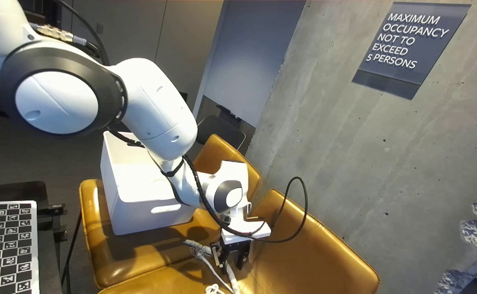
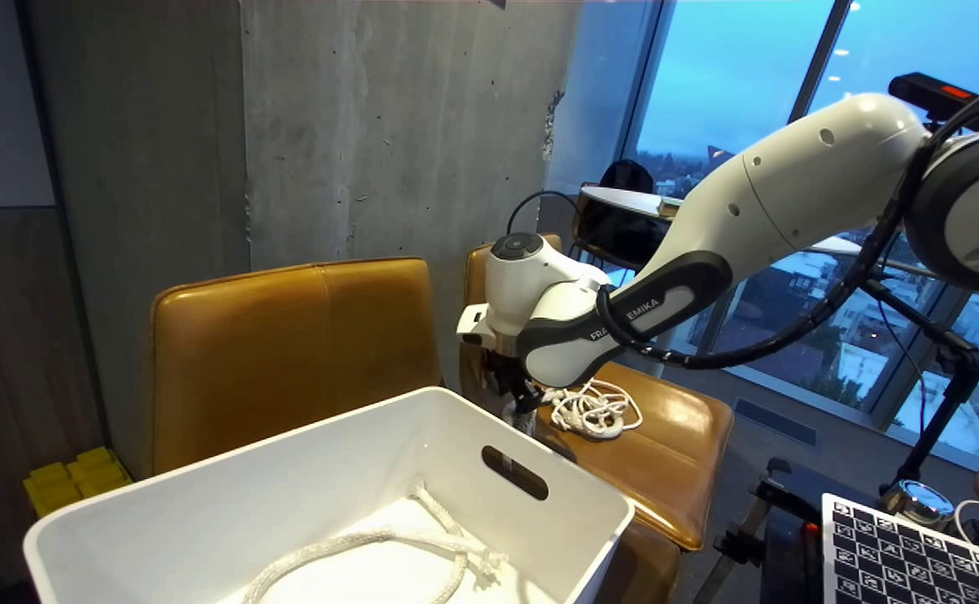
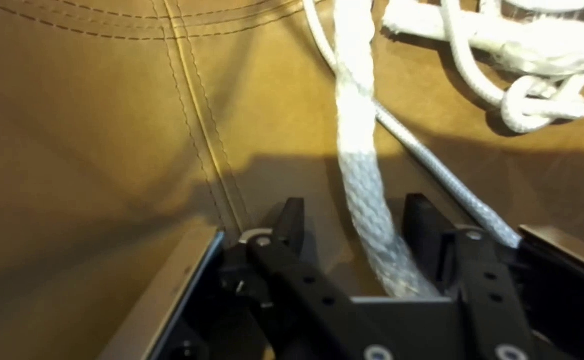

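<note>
The hand (image 3: 354, 200) points down, low over a brown leather chair (image 2: 669, 428), its fingers (image 3: 289, 222) parted partway and not closed on anything. A thick white rope (image 3: 356, 130) runs through the gap between them, nearer the finger on the right of the wrist view; whether it touches that finger I cannot tell. A gap shows between the rope and the opposite finger. The rope stretches out ahead of the hand, crossing a thin cord (image 3: 432, 162) that passes just outside the nearer finger. Also ahead, off to that same side, a loose white heap (image 2: 594, 411) of cord and rope lies on the seat. Beside the hand, on the neighbouring chair (image 2: 296, 361), stands a white box (image 1: 136, 220) with more rope (image 2: 355, 538) inside. A concrete wall (image 1: 344, 143) rises near the hand, past the chair backs.
</note>
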